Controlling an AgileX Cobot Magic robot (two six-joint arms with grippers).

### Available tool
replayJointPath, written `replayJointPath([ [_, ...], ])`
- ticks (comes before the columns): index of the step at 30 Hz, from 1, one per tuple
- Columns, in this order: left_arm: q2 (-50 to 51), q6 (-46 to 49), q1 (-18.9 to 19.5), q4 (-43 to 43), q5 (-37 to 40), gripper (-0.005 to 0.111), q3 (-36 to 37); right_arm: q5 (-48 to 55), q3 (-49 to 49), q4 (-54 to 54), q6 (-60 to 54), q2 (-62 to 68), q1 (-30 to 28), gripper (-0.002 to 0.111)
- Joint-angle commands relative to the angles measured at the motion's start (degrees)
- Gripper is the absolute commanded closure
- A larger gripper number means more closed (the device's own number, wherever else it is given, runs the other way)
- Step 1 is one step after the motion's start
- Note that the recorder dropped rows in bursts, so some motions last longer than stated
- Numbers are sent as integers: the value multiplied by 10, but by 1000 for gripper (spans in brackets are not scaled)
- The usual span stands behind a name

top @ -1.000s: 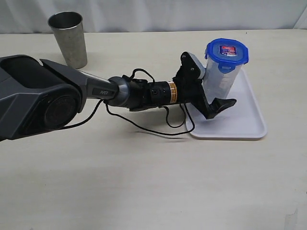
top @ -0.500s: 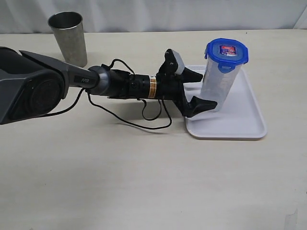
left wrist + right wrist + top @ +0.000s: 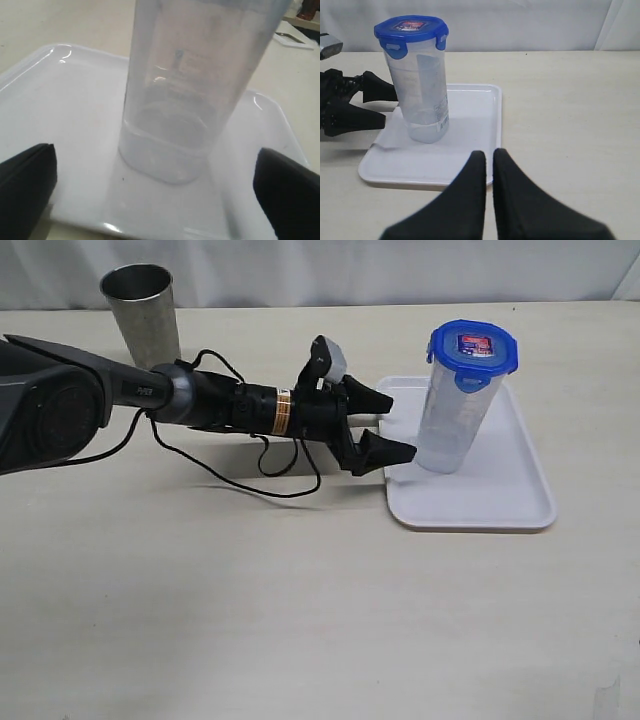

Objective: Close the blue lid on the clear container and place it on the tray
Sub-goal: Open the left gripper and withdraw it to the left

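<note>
The clear container (image 3: 448,415) stands upright on the white tray (image 3: 500,502), with the blue lid (image 3: 472,348) sitting on its top. My left gripper (image 3: 398,427) is open just left of the tray's left edge, apart from the container, holding nothing. In the left wrist view the container (image 3: 192,90) rises close ahead on the tray (image 3: 55,105), with a black finger (image 3: 27,192) at each side. My right gripper (image 3: 489,152) is shut and empty, hovering well away from the tray; from there the container (image 3: 422,95) and lid (image 3: 411,28) show. It is outside the exterior view.
A tapered steel cup (image 3: 146,320) stands at the far left of the table, behind the left arm. The arm's black cable (image 3: 240,475) loops onto the tabletop beneath it. A white curtain backs the table.
My left gripper, open throughout, has drawn back to the left, away from the container. The container stays upright on the tray, lid on.
</note>
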Motion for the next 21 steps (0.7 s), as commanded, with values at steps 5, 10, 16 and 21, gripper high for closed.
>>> replayJointPath([
  [5, -10, -77, 46, 26, -106, 2, -2, -6, 1, -2, 0, -3, -3, 103],
  [10, -32, -145, 71, 136, -106, 2, -2, -6, 1, -2, 0, -3, -3, 103],
  [16, -75, -221, 76, 230, -102, 2, -1, -6, 1, -2, 0, -3, -3, 103],
  [21, -110, -274, 82, 230, -93, 2, 0, -6, 1, -2, 0, -3, -3, 103],
])
